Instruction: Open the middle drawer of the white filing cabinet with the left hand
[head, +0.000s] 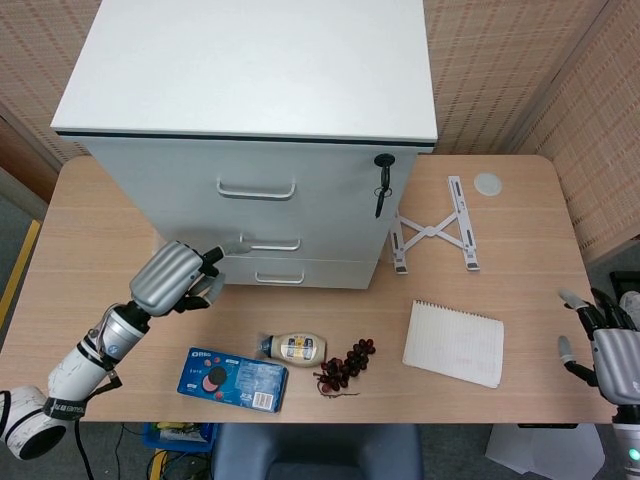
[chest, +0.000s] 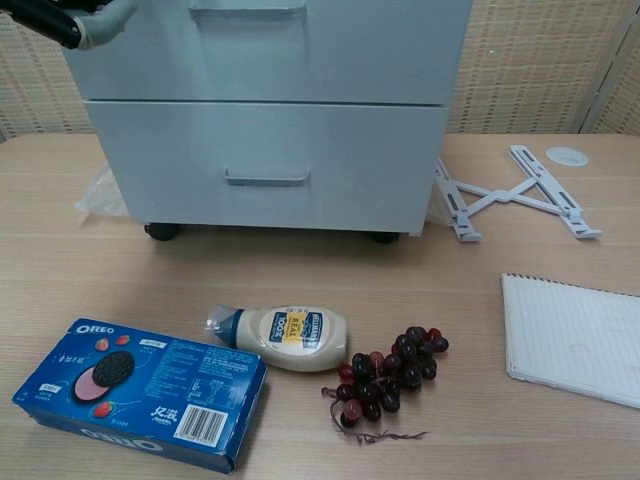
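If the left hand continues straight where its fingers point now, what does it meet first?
Probably the middle drawer's metal handle on the white filing cabinet; the left hand points toward it from the left, though depth is unclear.

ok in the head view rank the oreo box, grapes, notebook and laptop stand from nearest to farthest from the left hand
From the left hand:
1. Oreo box, just below it at the table's front edge.
2. Grapes, front centre.
3. Notebook and laptop stand, both on the right side, too close to call.
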